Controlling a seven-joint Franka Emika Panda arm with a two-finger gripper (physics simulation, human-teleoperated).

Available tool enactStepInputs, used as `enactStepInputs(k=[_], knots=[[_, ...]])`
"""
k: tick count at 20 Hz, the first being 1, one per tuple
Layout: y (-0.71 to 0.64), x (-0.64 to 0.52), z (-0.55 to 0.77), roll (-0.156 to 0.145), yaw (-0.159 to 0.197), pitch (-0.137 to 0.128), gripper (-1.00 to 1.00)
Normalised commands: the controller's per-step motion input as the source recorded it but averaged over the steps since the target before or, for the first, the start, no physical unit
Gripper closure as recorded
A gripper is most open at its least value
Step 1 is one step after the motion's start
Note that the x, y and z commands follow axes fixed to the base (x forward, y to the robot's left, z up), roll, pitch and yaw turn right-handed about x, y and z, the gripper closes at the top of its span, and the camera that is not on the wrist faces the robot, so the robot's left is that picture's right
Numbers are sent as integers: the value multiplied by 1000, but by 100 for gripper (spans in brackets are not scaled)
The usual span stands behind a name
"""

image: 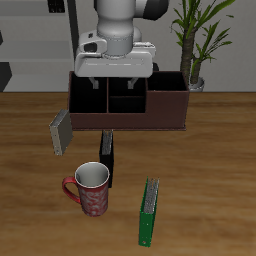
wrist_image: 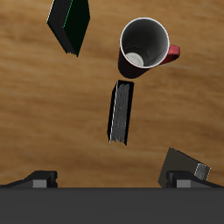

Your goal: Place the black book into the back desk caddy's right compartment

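Exterior view: Franka gripper (image: 113, 83) raised above the table (image: 215, 190), in front of the back desk caddy (image: 128, 102), nothing between the two short fingers; spread hard to judge here. Black book (image: 107, 158) upright on its edge on the wood, just beside a red mug (image: 89, 188) and in front of the caddy, clearly apart from the gripper. Right compartment (image: 166, 104) at the caddy's end nearest the potted plant (image: 198, 40), apparently without contents, though the interior is only partly visible. Green book (image: 148, 212) upright nearer the table's front edge; grey book (image: 60, 133) tilted by the caddy's other end. Judged state of the task: barely begun, with approach, grasp, lift, carry and release all remaining. No brand, label or writing legible on books, mug or caddy. Wrist view: looking straight down on the black book (wrist_image: 121, 112), pale page edge along one long side, roughly centred under the camera. Red mug (wrist_image: 144, 47) with white interior just beyond it, green book (wrist_image: 70, 24) well apart, grey book (wrist_image: 185, 166) close to one fingertip. Gripper (wrist_image: 112, 178) fingertips visible as two dark pads well separated, so jaws spread and holding nothing. No cover title or print readable in this view either.
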Motion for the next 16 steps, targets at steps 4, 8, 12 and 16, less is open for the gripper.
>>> enactStepInputs(k=[4,8,12,16], knots=[[-319,232,-210,71,-26,1,-100],[-85,94,-127,31,12,-30,-100],[55,143,-234,58,12,-28,-100],[135,52,-244,15,14,-6,-100]])
